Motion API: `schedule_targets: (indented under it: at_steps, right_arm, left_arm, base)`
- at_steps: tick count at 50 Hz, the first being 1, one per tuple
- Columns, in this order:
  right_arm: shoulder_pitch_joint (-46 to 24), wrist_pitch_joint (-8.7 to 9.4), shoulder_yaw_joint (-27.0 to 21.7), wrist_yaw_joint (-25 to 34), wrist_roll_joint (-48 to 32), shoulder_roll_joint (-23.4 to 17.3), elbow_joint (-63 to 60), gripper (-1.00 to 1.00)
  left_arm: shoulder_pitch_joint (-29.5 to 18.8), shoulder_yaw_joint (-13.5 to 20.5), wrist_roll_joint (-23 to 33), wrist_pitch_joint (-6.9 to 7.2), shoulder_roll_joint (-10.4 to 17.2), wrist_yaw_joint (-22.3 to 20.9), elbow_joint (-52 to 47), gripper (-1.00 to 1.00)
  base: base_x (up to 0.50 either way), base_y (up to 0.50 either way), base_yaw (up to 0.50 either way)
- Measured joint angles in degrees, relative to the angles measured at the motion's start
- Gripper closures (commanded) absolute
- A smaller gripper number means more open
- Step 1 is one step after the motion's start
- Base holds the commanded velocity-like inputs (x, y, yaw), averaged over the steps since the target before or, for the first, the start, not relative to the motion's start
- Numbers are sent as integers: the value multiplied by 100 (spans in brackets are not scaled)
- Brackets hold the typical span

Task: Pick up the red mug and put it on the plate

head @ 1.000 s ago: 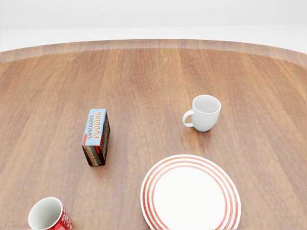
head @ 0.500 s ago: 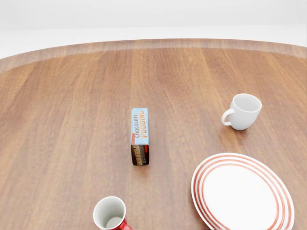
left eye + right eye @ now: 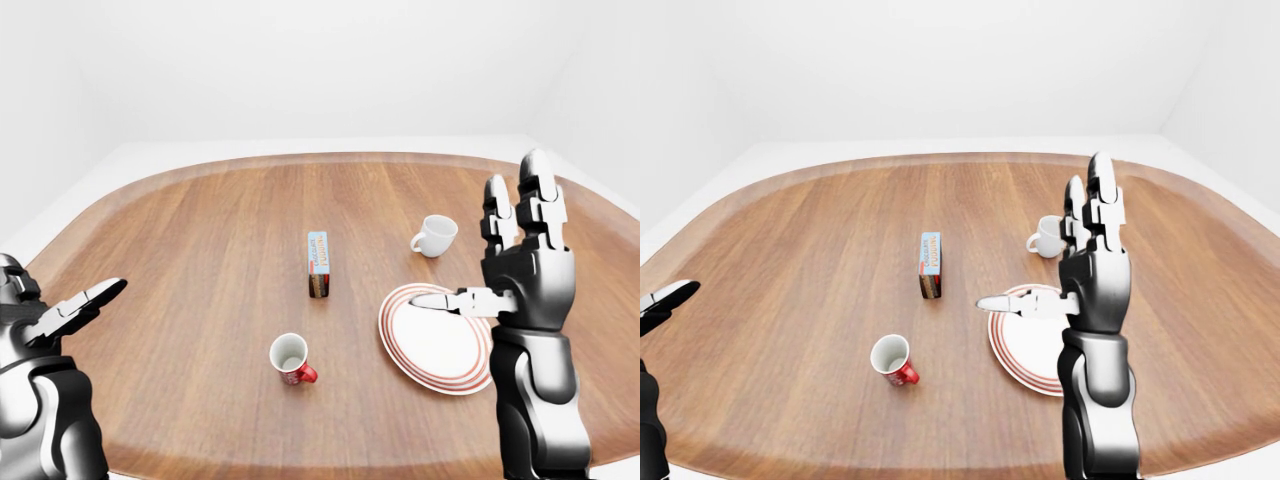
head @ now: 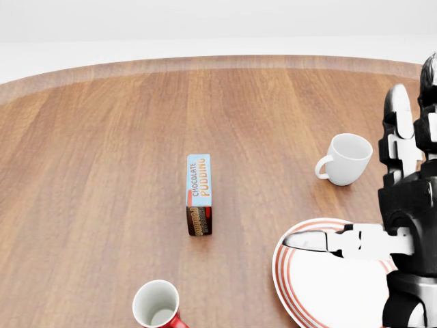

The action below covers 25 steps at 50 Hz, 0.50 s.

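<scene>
Task status: not started, as I read it. The red mug stands upright on the table, untouched, near the bottom of the left-eye view and to the left of the plate, with bare wood between them. The plate carries nothing. My right hand is raised over the plate's right side, fingers extended upward and thumb pointing left; it is fully open and grips nothing. My left hand sits at the far left of that view, well apart from the mug, also open and empty. A pudding box and a white mug stand higher in the view, clear of the likely path. Remaining steps: reach the red mug, close on it, lift, carry right, set it on the plate.
</scene>
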Motion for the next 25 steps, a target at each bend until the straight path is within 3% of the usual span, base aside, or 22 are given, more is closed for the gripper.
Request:
schedule_targets:
  at_steps: [11, 25]
  right_arm:
    - [242, 0, 1692, 155, -999, 404, 71, -100]
    - [372, 0, 2589, 218, -1531, 591, 718, -100]
  left_arm:
    - [-7, -23, 24, 0, -11, -1, -8, -100]
    - [-11, -38, 43, 0, -20, -6, -5, -100]
  base:
    - [0, 0, 0]
    - [0, 0, 0]
